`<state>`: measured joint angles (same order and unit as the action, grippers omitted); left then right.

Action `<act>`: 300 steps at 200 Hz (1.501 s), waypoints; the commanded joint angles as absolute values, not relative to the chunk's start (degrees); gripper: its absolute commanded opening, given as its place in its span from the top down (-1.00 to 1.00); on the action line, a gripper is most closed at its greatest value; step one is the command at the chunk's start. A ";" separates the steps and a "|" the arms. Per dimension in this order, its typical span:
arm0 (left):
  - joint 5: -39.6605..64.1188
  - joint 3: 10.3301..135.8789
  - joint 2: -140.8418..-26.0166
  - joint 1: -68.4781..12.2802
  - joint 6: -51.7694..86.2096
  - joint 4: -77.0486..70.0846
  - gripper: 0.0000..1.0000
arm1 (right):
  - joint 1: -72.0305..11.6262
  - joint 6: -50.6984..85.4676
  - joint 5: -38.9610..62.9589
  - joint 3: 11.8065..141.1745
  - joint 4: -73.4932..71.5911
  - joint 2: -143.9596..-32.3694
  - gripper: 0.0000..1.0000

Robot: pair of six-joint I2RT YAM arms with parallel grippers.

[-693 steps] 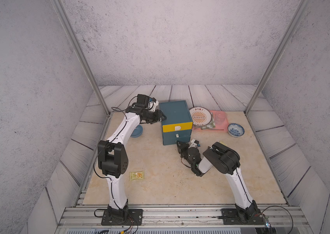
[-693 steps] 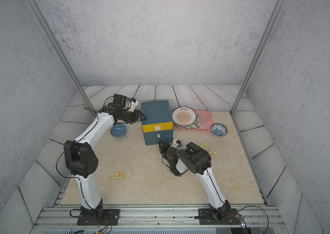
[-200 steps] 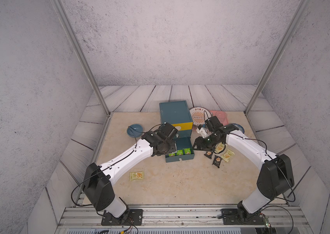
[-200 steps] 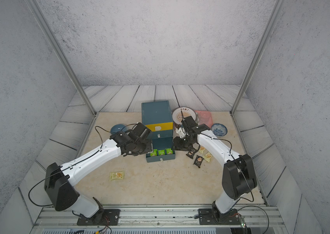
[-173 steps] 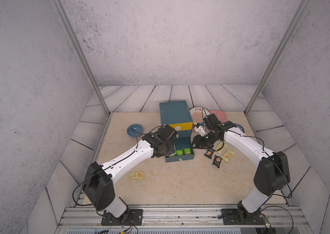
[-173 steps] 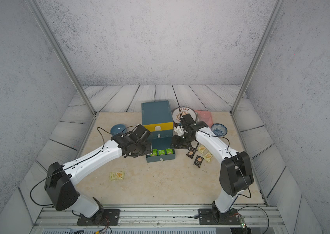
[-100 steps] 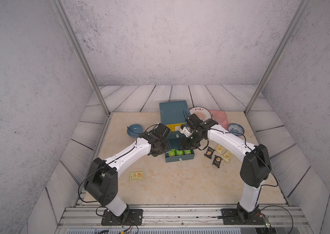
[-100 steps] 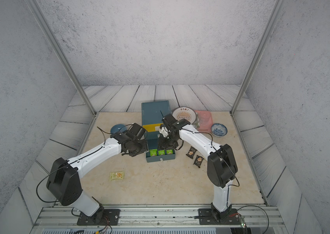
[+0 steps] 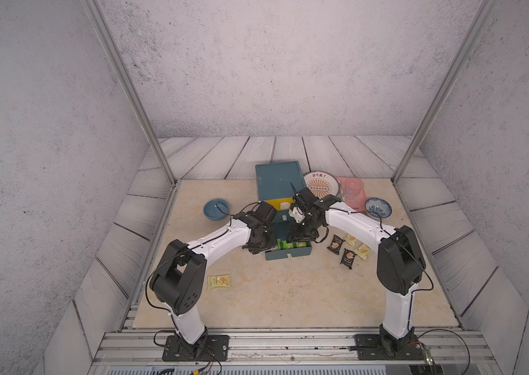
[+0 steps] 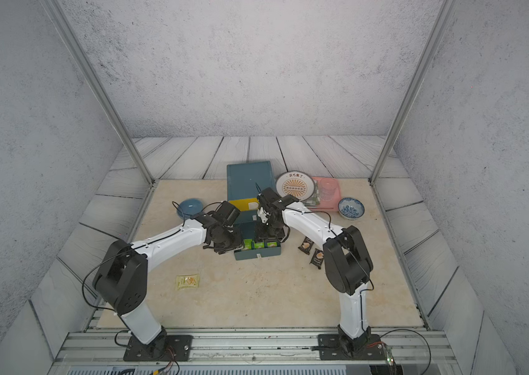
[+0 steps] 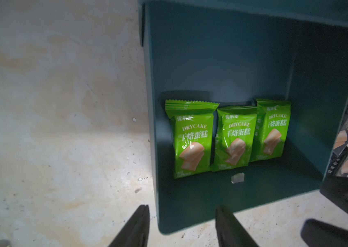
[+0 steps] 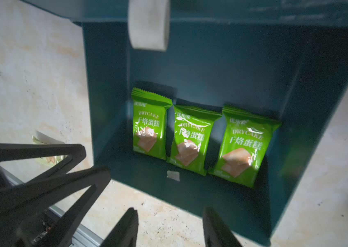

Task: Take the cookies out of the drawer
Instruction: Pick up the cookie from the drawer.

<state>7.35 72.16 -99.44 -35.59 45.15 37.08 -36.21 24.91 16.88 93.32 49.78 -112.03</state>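
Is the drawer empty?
Not empty. The drawer is pulled open, and three green cookie packets lie side by side inside it.

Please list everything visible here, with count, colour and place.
green rectangular cookie packets: three, green, in the open drawer
black cookie packets: two, black, right of drawer
pale yellow cookie packets: three, pale yellow, two by black ones, one front left
box cabinet: one, teal, yellow upper front, rear middle
plain round bowl: one, blue, left of cabinet
patterned bowl: one, blue-white, rear right
round plate: one, white-orange, right of cabinet
pink tray holding clear cup: one each, beside plate
left end effector: one, black, open at drawer
right end effector: one, black, open at drawer
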 commanded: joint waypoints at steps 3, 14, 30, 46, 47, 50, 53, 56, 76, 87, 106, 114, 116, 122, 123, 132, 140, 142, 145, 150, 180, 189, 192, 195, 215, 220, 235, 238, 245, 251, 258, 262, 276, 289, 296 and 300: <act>7.17 72.94 -101.13 -34.94 43.41 39.04 -0.06 | -36.13 24.21 15.47 94.53 49.54 -113.85 -0.06; 7.04 73.08 -101.82 -34.81 43.06 39.50 0.00 | -36.13 24.09 15.38 94.48 49.31 -114.24 -0.06; 7.12 73.46 -102.86 -34.63 42.34 40.05 0.06 | -36.20 24.03 15.38 94.49 49.13 -114.60 -0.06; 6.87 74.08 -103.91 -34.63 41.59 41.07 0.12 | -36.10 23.93 15.12 94.57 49.09 -114.72 -0.05; 6.82 74.08 -103.94 -34.63 41.58 41.14 0.13 | -36.11 23.92 15.12 94.57 49.07 -114.71 -0.05; 6.79 74.10 -104.09 -34.63 41.49 41.28 0.14 | -36.17 23.86 15.12 94.57 49.06 -114.79 -0.05; 6.68 74.17 -104.25 -34.63 41.31 41.34 0.16 | -36.14 23.86 15.12 94.57 49.04 -114.81 -0.05; 6.57 74.13 -104.43 -34.63 41.23 41.51 0.17 | -36.16 23.82 15.12 94.57 48.94 -114.81 -0.05; 6.37 74.24 -105.27 -34.63 40.88 42.23 0.31 | -36.12 23.82 15.74 94.49 48.66 -115.14 -0.06; 6.58 74.18 -105.76 -34.63 40.64 42.34 0.37 | -36.25 23.90 16.34 94.24 48.39 -115.23 -0.05; 7.12 73.96 -105.95 -34.58 40.52 42.32 0.41 | -36.56 23.64 16.08 94.03 48.60 -115.33 -0.05; 7.36 73.70 -105.76 -34.63 40.52 42.29 0.42 | -36.64 23.71 16.17 93.59 48.56 -115.23 -0.06; 7.38 73.66 -105.74 -34.63 40.56 42.28 0.42 | -36.65 23.72 16.17 93.49 48.53 -115.12 -0.06; 7.29 73.49 -105.58 -34.63 40.58 42.23 0.43 | -36.82 23.80 16.17 93.20 48.47 -114.97 -0.05; 7.29 73.48 -105.57 -34.63 40.55 42.21 0.43 | -36.83 23.85 16.17 93.14 48.49 -114.96 -0.05; 7.17 73.34 -105.56 -34.63 40.49 42.26 0.43 | -36.92 23.82 16.17 92.59 48.45 -114.75 -0.05; 7.04 73.39 -105.64 -34.61 40.39 42.19 0.43 | -37.00 23.82 16.41 92.09 48.35 -114.63 -0.05; 7.10 73.39 -105.69 -34.62 40.42 42.19 0.43 | -37.11 23.82 16.50 91.93 48.28 -114.66 -0.05; 7.06 73.47 -105.77 -34.58 40.34 42.19 0.44 | -37.16 23.85 16.56 91.75 48.30 -114.62 -0.05; 7.03 73.68 -105.97 -34.59 40.29 42.19 0.44 | -37.28 23.75 16.54 91.52 48.34 -114.68 -0.06; 7.65 74.92 -107.21 -34.54 40.35 41.83 0.45 | -37.67 23.41 15.55 91.87 49.80 -115.97 -0.09; 7.65 75.18 -107.43 -34.57 40.25 41.84 0.46 | -37.87 23.10 14.50 92.56 50.43 -116.51 -0.11; 7.70 75.33 -107.47 -34.54 40.25 41.84 0.46 | -37.88 22.97 14.16 92.81 50.75 -116.71 -0.12; 7.72 75.39 -107.47 -34.61 40.32 41.84 0.46 | -37.95 22.87 13.81 93.08 50.99 -116.90 -0.12; 7.78 75.41 -107.49 -34.54 40.36 41.64 0.47 | -38.14 22.26 13.10 94.27 51.67 -117.96 -0.16; 7.78 75.49 -107.53 -34.54 40.43 41.58 0.47 | -38.27 22.08 13.10 94.59 51.73 -118.27 -0.17; 7.92 75.42 -107.60 -34.54 40.48 41.48 0.47 | -38.73 21.76 11.82 95.51 52.78 -119.15 -0.20; 7.91 75.37 -107.58 -34.54 40.58 41.42 0.47 | -38.83 21.76 11.72 95.54 52.94 -119.24 -0.21; 8.05 75.17 -107.52 -34.54 40.52 41.22 0.47 | -39.01 21.68 11.35 95.50 52.93 -119.44 -0.24; 8.09 75.12 -107.51 -34.54 40.66 41.14 0.47 | -39.11 21.76 10.83 95.52 52.91 -119.47 -0.25; 8.13 75.14 -107.57 -34.54 40.62 41.04 0.47 | -39.22 21.92 10.09 95.30 52.90 -119.45 -0.28; 8.09 75.07 -107.58 -34.54 40.62 41.04 0.47 | -39.20 22.05 9.75 95.27 52.83 -119.40 -0.29; 8.13 75.06 -107.58 -34.54 40.64 40.96 0.47 | -39.28 22.06 8.54 95.38 52.65 -119.27 -0.34; 8.18 74.99 -107.66 -34.54 40.59 40.79 0.47 | -39.29 21.90 7.38 95.67 52.64 -119.11 -0.37; 8.17 74.90 -107.71 -34.54 40.52 40.79 0.47 | -39.29 21.92 6.69 95.95 52.64 -119.03 -0.39; 8.24 74.97 -107.67 -34.50 40.52 40.74 0.47 | -39.30 21.97 6.18 95.99 52.64 -118.93 -0.42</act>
